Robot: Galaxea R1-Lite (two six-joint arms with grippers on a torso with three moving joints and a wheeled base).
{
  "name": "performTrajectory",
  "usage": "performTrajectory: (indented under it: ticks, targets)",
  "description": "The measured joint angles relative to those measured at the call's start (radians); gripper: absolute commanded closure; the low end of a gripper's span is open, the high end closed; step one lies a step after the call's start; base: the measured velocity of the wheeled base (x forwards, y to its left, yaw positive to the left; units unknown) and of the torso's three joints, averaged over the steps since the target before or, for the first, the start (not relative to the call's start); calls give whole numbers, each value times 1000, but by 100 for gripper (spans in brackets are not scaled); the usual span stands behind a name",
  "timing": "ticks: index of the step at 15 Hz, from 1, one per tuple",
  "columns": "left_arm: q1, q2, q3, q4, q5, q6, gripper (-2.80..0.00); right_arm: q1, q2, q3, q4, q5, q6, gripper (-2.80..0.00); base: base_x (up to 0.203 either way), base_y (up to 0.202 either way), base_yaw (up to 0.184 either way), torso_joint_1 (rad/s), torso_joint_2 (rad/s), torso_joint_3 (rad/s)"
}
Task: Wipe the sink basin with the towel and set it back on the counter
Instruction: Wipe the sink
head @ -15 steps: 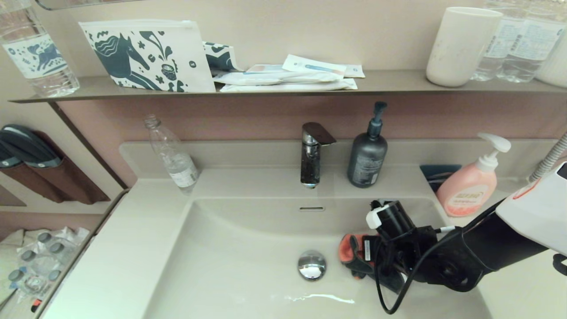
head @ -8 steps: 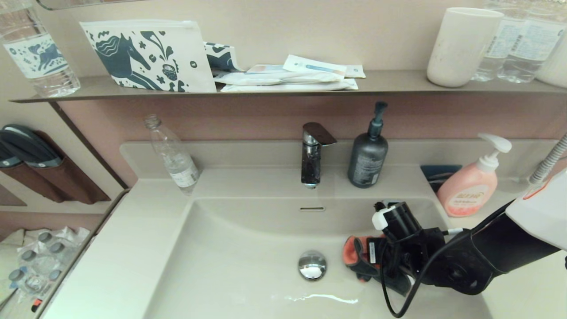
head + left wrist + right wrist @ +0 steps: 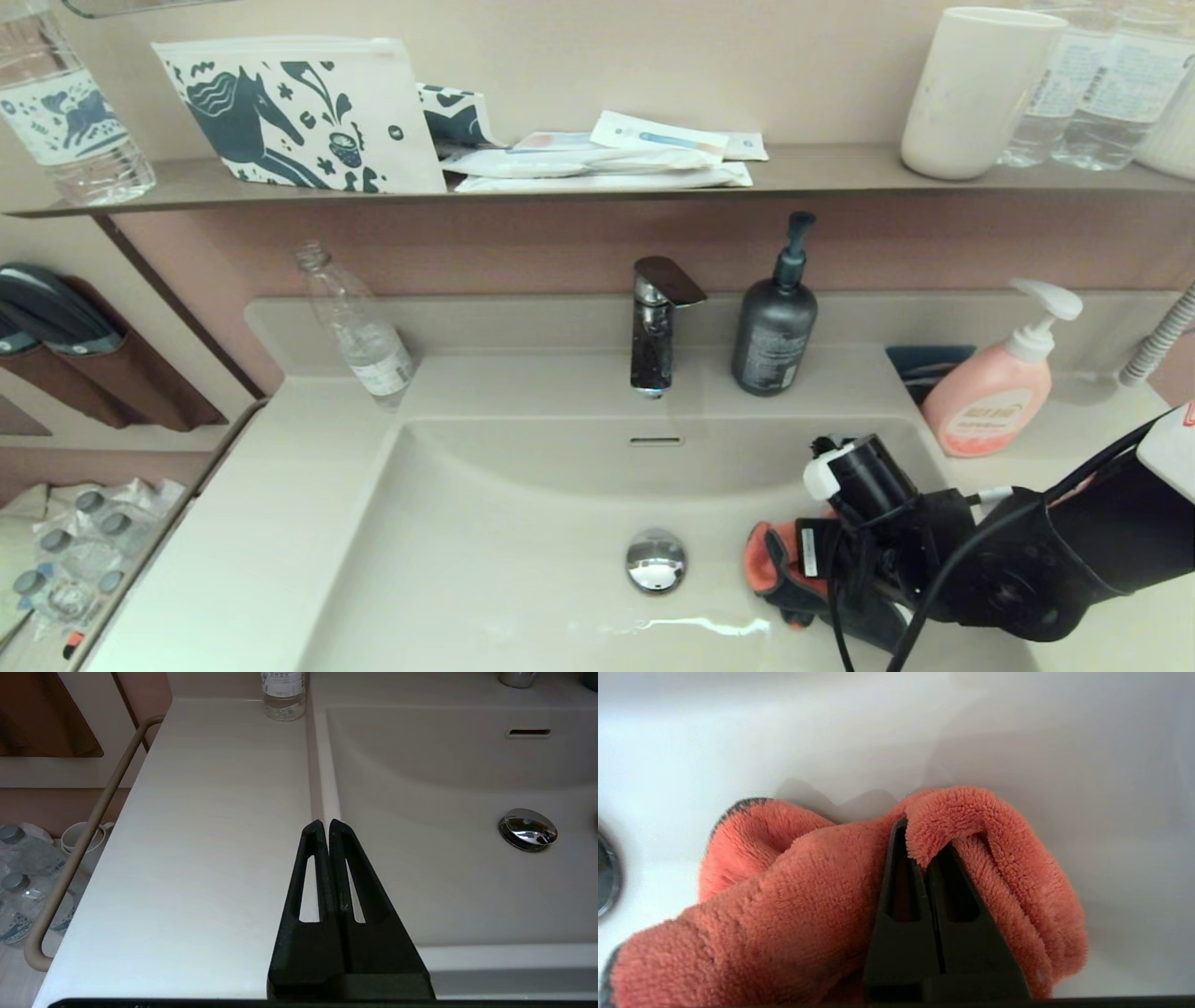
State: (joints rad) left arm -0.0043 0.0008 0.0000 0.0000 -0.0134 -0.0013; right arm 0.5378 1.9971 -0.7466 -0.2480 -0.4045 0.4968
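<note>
The orange-coral towel [image 3: 767,560] [image 3: 794,891] lies bunched on the floor of the off-white sink basin [image 3: 504,551], just right of the chrome drain stopper [image 3: 655,560]. My right gripper [image 3: 920,835] is shut on a fold of it, the pile wrapping over the fingertips; in the head view the arm hides most of the cloth and the fingers. My left gripper [image 3: 325,823] is shut and empty, hovering over the left counter [image 3: 210,835] at the basin's left rim; it does not show in the head view.
A chrome faucet [image 3: 653,322] and a dark pump bottle [image 3: 775,322] stand behind the basin. The pink soap pump bottle [image 3: 994,392] is on the right counter, a clear plastic bottle [image 3: 359,331] on the back left. A wall shelf [image 3: 597,182] runs above.
My right arm has slid the towel rightward and toward the front of the basin, away from the drain stopper. The left arm has not visibly moved.
</note>
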Motion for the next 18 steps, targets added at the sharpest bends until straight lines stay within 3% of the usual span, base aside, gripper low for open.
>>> performTrajectory:
  ticks: [7, 13, 18]
  targets:
    - [0, 0, 0, 0, 0, 0, 0, 87, -84, -24, -197, 10, 3, 0, 0, 0, 0, 0, 0, 0]
    - [0, 0, 0, 0, 0, 0, 0, 85, -92, -62, -215, 20, 37, 0, 0, 0, 0, 0, 0, 0]
    - [0, 0, 0, 0, 0, 0, 0, 90, 22, -184, -217, 58, 106, 0, 0, 0, 0, 0, 0, 0]
